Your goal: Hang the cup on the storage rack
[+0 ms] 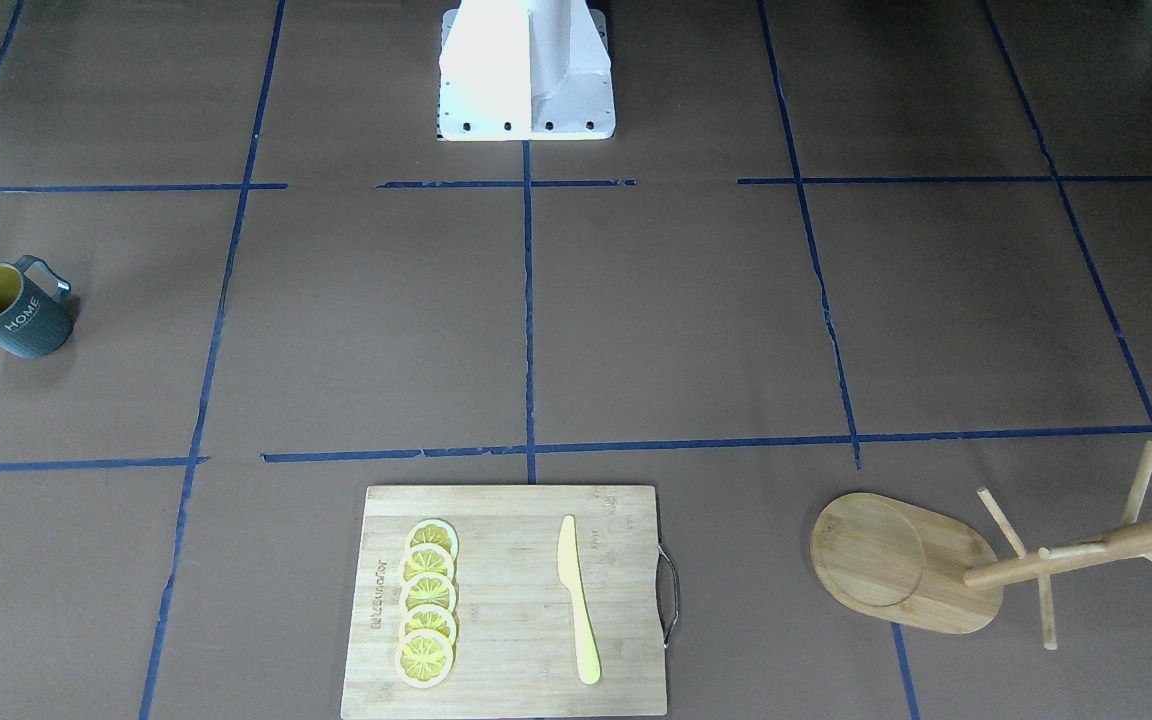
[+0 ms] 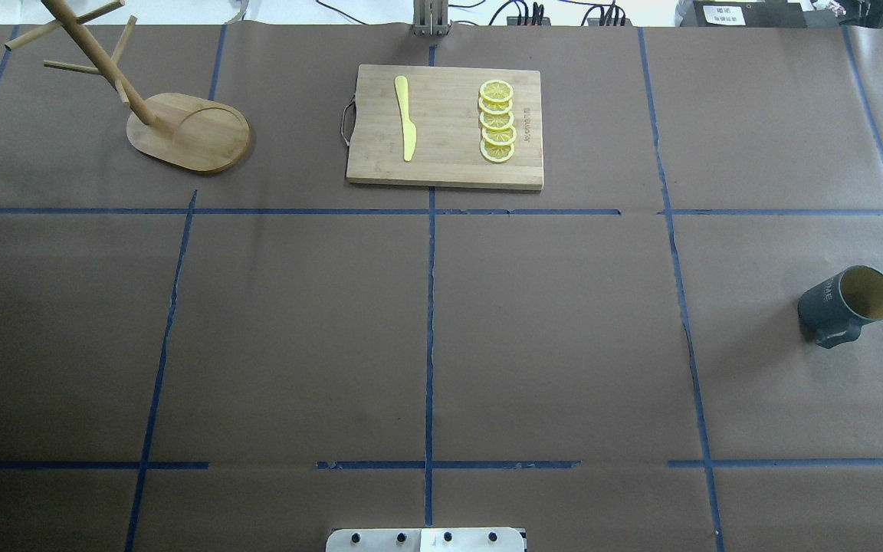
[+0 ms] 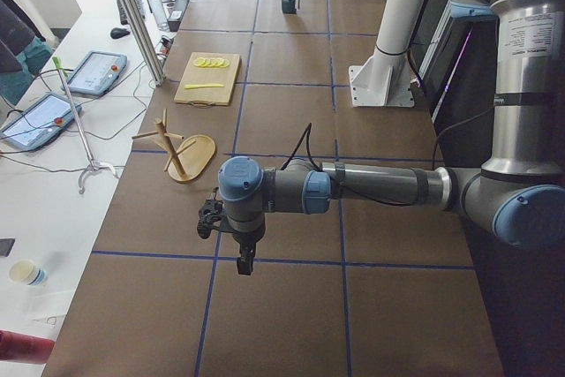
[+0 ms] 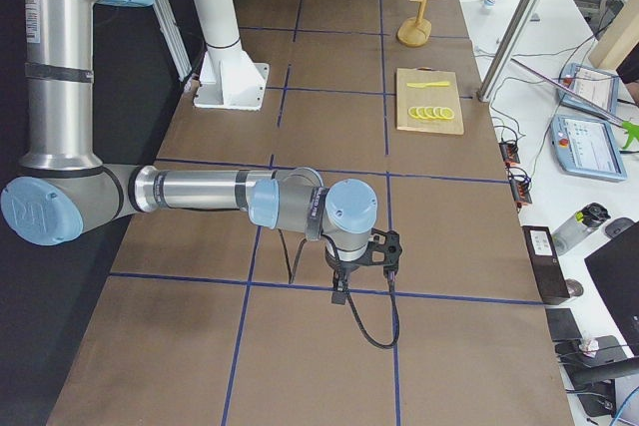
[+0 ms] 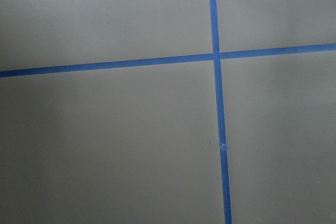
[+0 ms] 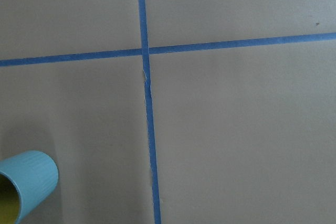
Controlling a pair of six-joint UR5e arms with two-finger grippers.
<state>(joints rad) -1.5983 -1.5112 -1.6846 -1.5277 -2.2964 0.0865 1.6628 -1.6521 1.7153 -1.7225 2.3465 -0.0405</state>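
The cup [image 1: 11, 312] is a dark blue-grey ribbed mug with a yellow inside and "HOME" lettering. It stands upright at the table's right side [image 2: 846, 305], far from the rack. It also shows far off in the exterior left view [image 3: 289, 1], and its rim sits in the right wrist view's lower left corner [image 6: 23, 188]. The storage rack [image 2: 192, 134], a bamboo mug tree, stands upright at the far left [image 1: 881, 555]. My left gripper [image 3: 244, 262] and right gripper [image 4: 341, 292] hang over bare table beyond each end. I cannot tell whether they are open or shut.
A bamboo cutting board [image 2: 445, 153] with a yellow knife [image 2: 405, 116] and several lemon slices [image 2: 497, 121] lies at the far middle. The robot base [image 1: 526, 70] stands at the near middle edge. Blue tape lines grid the brown table.
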